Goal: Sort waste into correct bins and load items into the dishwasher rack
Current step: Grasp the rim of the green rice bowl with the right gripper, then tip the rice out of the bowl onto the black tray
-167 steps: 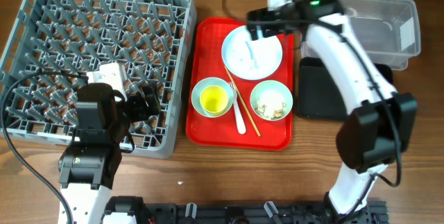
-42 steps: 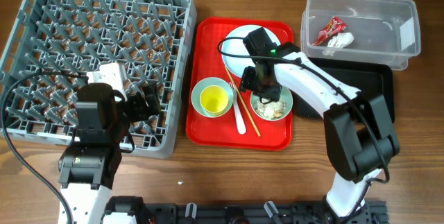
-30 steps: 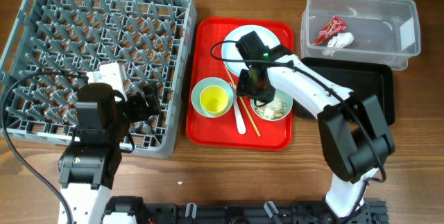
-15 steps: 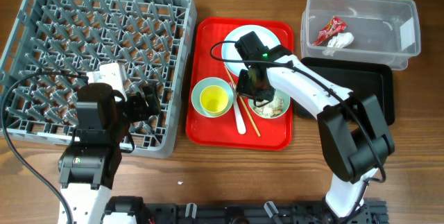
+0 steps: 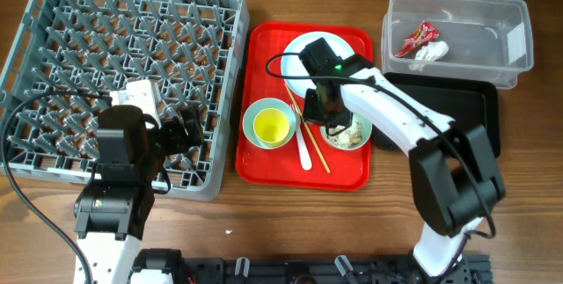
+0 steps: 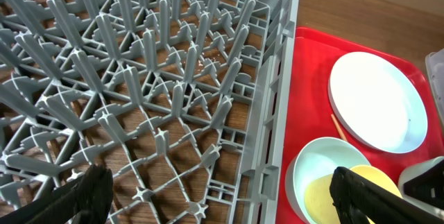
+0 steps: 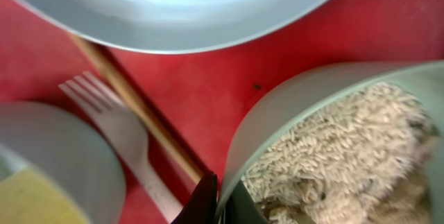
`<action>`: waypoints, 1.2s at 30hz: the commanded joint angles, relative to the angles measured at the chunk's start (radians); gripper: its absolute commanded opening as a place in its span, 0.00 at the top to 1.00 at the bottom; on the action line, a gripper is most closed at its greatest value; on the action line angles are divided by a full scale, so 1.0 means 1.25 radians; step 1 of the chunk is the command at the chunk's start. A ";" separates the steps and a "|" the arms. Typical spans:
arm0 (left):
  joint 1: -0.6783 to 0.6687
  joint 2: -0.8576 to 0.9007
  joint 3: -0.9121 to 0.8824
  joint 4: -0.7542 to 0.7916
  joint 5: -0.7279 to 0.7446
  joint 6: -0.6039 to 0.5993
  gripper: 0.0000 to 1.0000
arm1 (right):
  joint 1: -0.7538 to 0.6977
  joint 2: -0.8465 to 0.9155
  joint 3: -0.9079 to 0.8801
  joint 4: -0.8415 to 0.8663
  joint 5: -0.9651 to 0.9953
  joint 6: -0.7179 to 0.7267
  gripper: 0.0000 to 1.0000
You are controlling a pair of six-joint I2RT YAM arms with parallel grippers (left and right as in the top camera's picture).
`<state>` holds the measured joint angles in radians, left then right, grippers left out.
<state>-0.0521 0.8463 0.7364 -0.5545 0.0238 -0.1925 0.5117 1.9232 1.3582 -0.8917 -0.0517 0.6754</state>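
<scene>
Rice-scrap bowl [image 7: 277, 109] sits on the red tray [image 5: 264, 73], right gripper [image 7: 222, 202] pinched on its rim. Thin edge grip, so I reckon a tilt on the lift could dump rice over the tray or let it slip. Clear tub [image 5: 493, 7] already has the red wrapper [image 5: 416, 36] and napkin [image 5: 431, 52]; left gripper [image 6: 225, 196] gapes wide, holding nothing, over the rack [image 6: 139, 78].

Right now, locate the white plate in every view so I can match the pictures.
Overhead: the white plate sits at the far end of the red tray, right of the rack.
Left wrist: right of centre, on the tray.
Right wrist: fills the top edge.
Shared landmark: the red tray under it, seen in all three.
</scene>
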 commanded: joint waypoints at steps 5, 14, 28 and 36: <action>0.005 0.001 0.015 0.000 0.001 0.005 0.00 | -0.033 -0.178 0.031 0.002 -0.001 -0.120 0.96; 0.005 0.001 0.015 0.000 0.001 0.005 0.00 | -0.182 -0.258 0.029 -0.024 -0.104 -0.256 0.96; 0.005 0.001 0.015 0.000 0.000 0.005 0.00 | -0.462 -0.231 -0.147 0.073 -0.449 -0.394 0.96; 0.005 0.001 0.015 0.000 0.001 0.005 0.00 | -0.594 -0.217 -0.257 0.179 -0.605 -0.394 0.96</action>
<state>-0.0521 0.8463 0.7364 -0.5549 0.0238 -0.1925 -0.1692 1.6253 1.0801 -0.7067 -0.6437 0.2066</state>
